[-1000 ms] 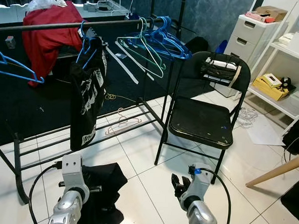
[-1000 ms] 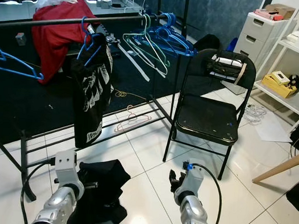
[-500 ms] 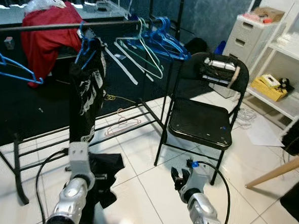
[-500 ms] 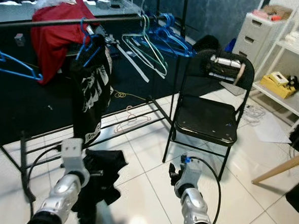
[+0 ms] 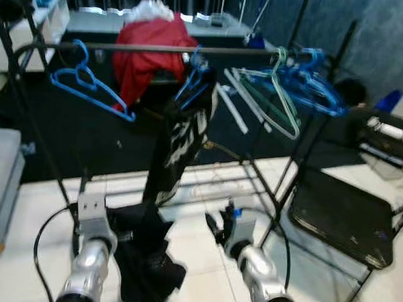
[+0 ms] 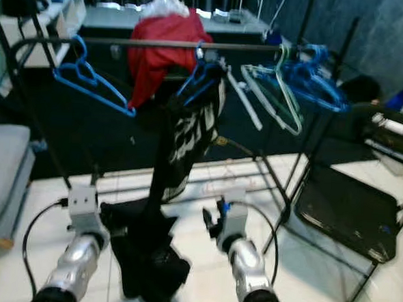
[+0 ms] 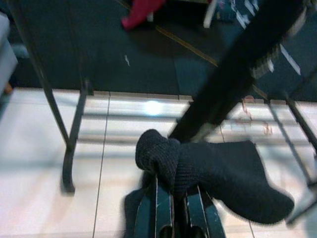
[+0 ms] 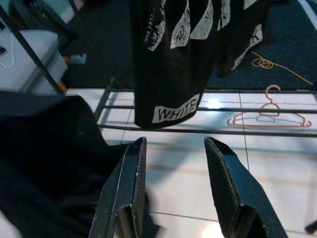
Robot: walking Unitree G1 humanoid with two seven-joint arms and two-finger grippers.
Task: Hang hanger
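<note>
You've got the clothes rack (image 5: 160, 49) right in front of you w/ blue hangers (image 5: 89, 86) and teal ones (image 5: 276, 101) on its rail. A black printed garment (image 6: 189, 133) hangs mid-rail on a blue hanger; a pink hanger (image 8: 270, 115) lies on the floor under the rack. Your left gripper (image 7: 173, 208) is closed on a dark knit cloth (image 7: 208, 173), well above the tiles. Your right gripper (image 8: 173, 193) is spread wide, holding nothing, facing the garment.

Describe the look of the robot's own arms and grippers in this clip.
Both arms are shiny silver, jointed tubes. The left arm carries a pale boxy wrist block and a looping black cable. The right arm has a similar block with a small blue fitting and a black cable. Each gripper has two long black fingers.
</note>
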